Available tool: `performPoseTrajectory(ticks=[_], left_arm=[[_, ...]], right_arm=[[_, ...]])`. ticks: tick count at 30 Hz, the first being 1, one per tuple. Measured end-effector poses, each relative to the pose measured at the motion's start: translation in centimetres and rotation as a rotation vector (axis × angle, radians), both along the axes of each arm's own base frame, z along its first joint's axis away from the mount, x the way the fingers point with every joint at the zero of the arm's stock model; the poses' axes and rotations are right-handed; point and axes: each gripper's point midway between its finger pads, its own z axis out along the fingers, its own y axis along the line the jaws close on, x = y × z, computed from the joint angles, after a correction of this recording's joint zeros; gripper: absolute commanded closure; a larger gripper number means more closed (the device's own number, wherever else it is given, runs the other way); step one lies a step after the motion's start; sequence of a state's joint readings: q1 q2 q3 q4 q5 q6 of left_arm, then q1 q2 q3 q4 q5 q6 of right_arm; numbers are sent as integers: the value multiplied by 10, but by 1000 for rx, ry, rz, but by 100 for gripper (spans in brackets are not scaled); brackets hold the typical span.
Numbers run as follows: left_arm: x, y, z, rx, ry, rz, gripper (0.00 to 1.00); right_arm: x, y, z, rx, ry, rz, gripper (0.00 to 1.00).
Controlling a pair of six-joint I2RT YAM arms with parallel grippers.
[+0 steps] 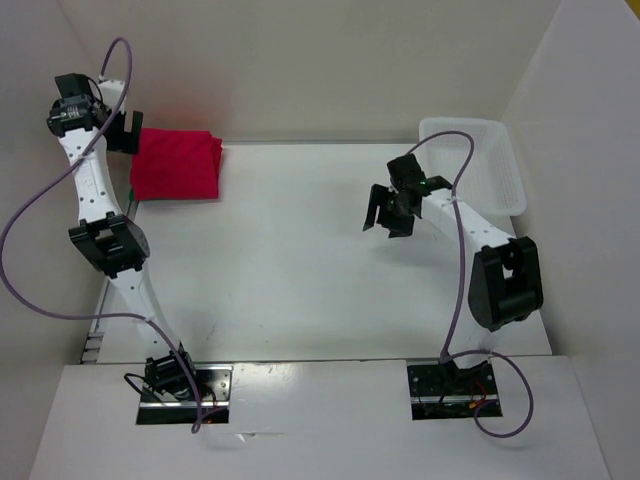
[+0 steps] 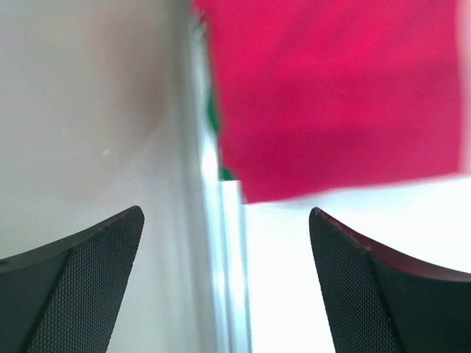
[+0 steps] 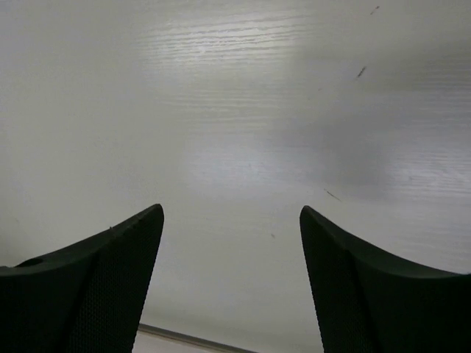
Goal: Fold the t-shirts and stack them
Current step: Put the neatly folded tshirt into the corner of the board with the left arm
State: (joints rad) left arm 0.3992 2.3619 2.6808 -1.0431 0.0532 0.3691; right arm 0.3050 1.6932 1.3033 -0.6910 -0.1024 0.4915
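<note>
Currently | magenta-red t-shirt folded, upper left of frame | left gripper released, jaws wide, just left of shirt | right gripper released, centre right, above table

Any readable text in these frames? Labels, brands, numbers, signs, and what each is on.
None readable.
magenta-red t-shirt: plain, no print.
basket: no marking.
table: bare, no marking.
left arm and right arm: no legible label; any marking is too small to tell.
</note>
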Motion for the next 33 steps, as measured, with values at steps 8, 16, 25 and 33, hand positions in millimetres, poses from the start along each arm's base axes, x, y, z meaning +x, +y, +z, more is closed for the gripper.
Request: performPoseTrajectory(ticks=[8,16,25,33], left_arm=[[-73,-116,104,-174,-143,-331,1],[-206,-185,73,-252,-143,-378,1],[-287,-229,-4,-382,-49,-417,1],[-296,-243,16,-363,-139,-503,1]], right_arm=[[-20,-25,78,-53,-211,16,0],[-66,-49,107,-85,-288,6,0],[-84,-55,142,-58,-409,12,0],[-86,-53,142,-49,-408,29,0]])
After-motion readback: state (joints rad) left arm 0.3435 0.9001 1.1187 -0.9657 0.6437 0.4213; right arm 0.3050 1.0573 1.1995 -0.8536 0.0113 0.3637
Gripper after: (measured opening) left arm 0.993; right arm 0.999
